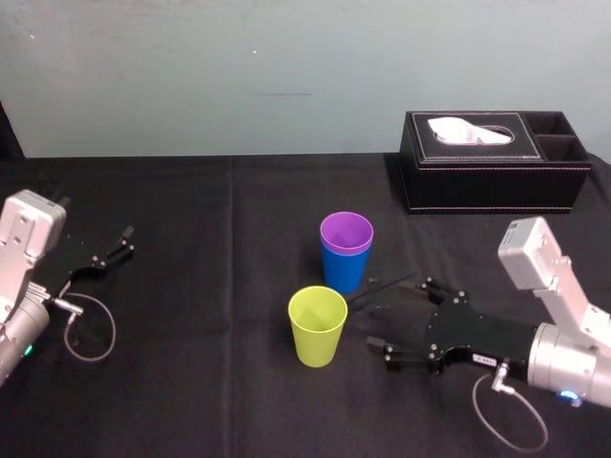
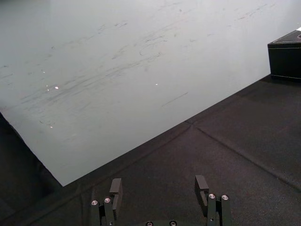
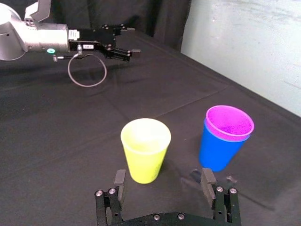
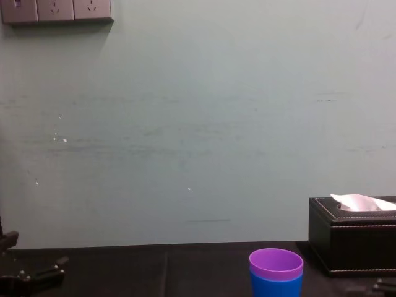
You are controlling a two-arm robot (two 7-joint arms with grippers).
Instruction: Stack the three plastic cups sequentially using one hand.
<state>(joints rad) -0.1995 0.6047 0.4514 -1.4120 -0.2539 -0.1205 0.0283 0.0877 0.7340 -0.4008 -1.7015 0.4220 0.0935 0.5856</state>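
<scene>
1. Head: purple cup (image 1: 346, 232) nested in blue cup (image 1: 342, 272) on table (image 1: 191, 382); yellow-green cup (image 1: 318, 325) just beside. Right gripper (image 1: 401, 315) near it, fingers apart.
2. Left wrist: left gripper (image 2: 158, 188) idle, fingers apart.
3. Right wrist: yellow-green cup nearest fingers.
4. Chest: tissue box (image 4: 352, 238) right of nested pair.

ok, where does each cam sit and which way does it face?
Head: up high, looking down at the table; both arms, left gripper and right gripper open.
Chest: low, facing the wall; purple cup in blue cup, box, left gripper's tip.
Left wrist: faces table and wall; own fingers.
Right wrist: faces yellow-green cup; own fingers, left gripper beyond.
Shared: head and right wrist both see all three cups.
</scene>
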